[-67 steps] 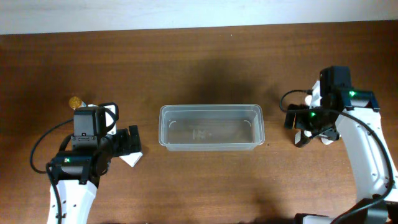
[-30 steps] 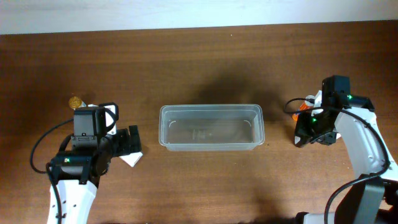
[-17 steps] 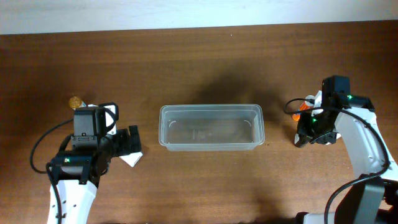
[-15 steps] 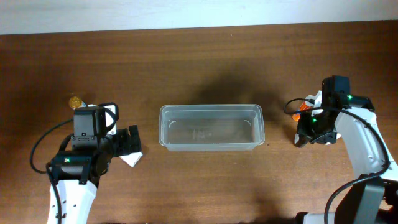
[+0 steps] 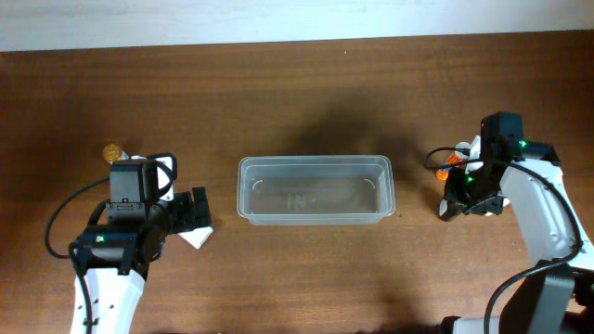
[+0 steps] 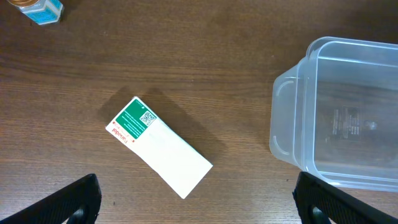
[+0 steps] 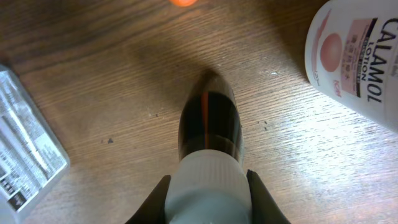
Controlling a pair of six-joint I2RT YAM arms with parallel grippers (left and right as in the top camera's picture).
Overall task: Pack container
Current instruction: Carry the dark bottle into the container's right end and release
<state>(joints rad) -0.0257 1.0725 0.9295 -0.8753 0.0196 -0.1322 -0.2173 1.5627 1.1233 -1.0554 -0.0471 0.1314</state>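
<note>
Container (image 5: 316, 220) is empty, nothing packed yet: right hand (image 7: 206, 198) clamped on a bottle (image 7: 208, 124), left hand (image 6: 196, 194) spread wide above a box (image 6: 160, 147).

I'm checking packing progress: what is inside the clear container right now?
Nothing packed: the container shows only its moulded floor marking and the table through it. Left wrist view cuts off its far end; overhead shows that empty too.
</note>
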